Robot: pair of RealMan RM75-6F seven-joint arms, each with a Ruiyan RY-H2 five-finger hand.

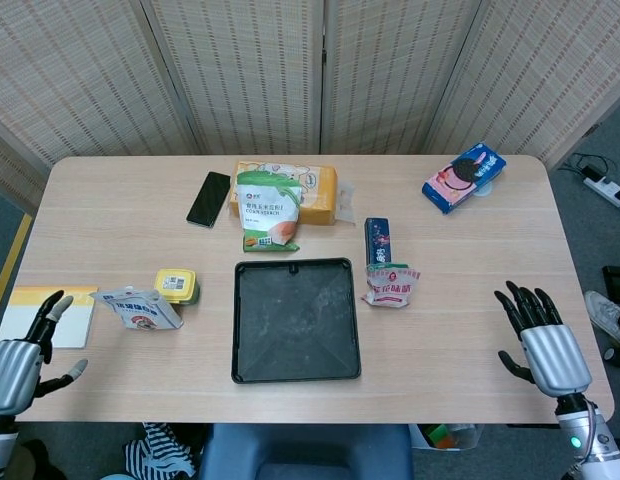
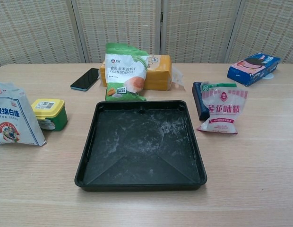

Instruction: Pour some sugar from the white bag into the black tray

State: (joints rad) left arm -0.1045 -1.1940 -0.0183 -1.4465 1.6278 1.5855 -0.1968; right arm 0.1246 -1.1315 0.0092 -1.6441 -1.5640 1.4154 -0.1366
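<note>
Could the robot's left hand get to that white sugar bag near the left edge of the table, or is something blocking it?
Probably yes. The left hand hovers open at the table's near left corner, holding nothing, and the white sugar bag stands just beyond it with only a flat yellow-and-white pad partly between. The yellow-lidded tub sits on the bag's far side, out of the way.

"CORN STARCH" on green bag [image 2: 125,71]

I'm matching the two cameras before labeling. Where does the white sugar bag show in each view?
Head view: sugar bag at left, near the table's front edge, just left of the yellow tub.
Chest view: sugar bag at the far left edge, partly cut off, same tub to its right.
Shared landmark: black tray in the middle.
</note>
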